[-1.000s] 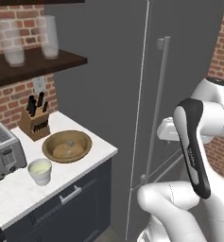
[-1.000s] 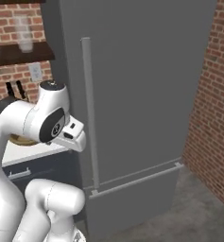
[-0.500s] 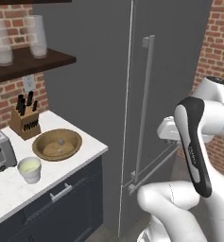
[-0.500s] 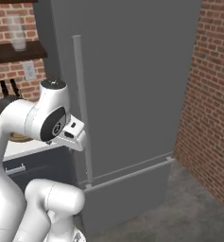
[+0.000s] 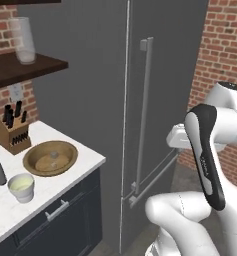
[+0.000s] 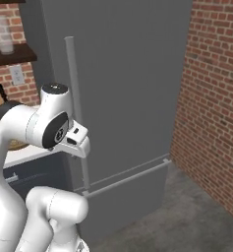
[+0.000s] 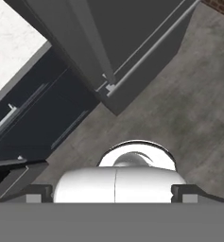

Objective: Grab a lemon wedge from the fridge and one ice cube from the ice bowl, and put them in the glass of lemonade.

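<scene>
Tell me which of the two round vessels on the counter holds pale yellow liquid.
The small whitish cup, at the counter's front near the toaster; the wide brown wooden bowl behind it holds none.

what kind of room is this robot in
A home-style kitchen, rendered rather than real. A tall dark grey fridge with its door shut stands beside a white counter that carries a knife block, a wooden bowl and a small cup. Brick walls surround it.
</scene>
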### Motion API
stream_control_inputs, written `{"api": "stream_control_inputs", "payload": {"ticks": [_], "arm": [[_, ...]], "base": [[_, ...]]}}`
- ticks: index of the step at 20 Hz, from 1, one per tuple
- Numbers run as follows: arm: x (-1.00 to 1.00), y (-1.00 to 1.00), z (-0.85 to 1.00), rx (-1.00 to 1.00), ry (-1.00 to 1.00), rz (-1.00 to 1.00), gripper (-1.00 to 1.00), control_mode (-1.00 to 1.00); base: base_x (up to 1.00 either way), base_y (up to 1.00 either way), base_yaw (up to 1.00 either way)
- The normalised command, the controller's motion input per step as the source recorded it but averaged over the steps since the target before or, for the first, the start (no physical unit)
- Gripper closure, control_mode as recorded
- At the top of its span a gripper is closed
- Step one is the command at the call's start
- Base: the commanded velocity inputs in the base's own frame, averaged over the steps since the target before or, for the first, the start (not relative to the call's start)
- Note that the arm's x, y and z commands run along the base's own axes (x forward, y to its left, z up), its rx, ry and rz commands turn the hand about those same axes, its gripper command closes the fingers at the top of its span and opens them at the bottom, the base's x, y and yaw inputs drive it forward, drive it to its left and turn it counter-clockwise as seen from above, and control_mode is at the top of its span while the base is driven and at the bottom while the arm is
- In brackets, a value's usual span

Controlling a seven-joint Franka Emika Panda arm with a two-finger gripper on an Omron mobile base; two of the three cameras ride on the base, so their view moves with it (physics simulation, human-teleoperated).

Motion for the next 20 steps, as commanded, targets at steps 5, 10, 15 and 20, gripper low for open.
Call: {"api": "stream_control_inputs", "payload": {"ticks": [5, 10, 15, 20], "arm": [[0.0, 0.0, 0.0, 0.0, 0.0, 0.0, -1.0, 1.0], [-0.12, 0.0, 0.0, 0.0, -0.02, 0.0, -1.0, -1.0], [-0.2, 0.02, 0.18, 0.0, -0.22, 0.05, -1.0, -1.0], [-0.06, 0.02, 0.43, -0.05, -0.14, 0.1, -1.0, -1.0]], "base": [[0.0, 0.0, -0.08], [0.0, 0.0, 0.0], [0.0, 0.0, 0.0], [0.0, 0.0, 0.0]]}}
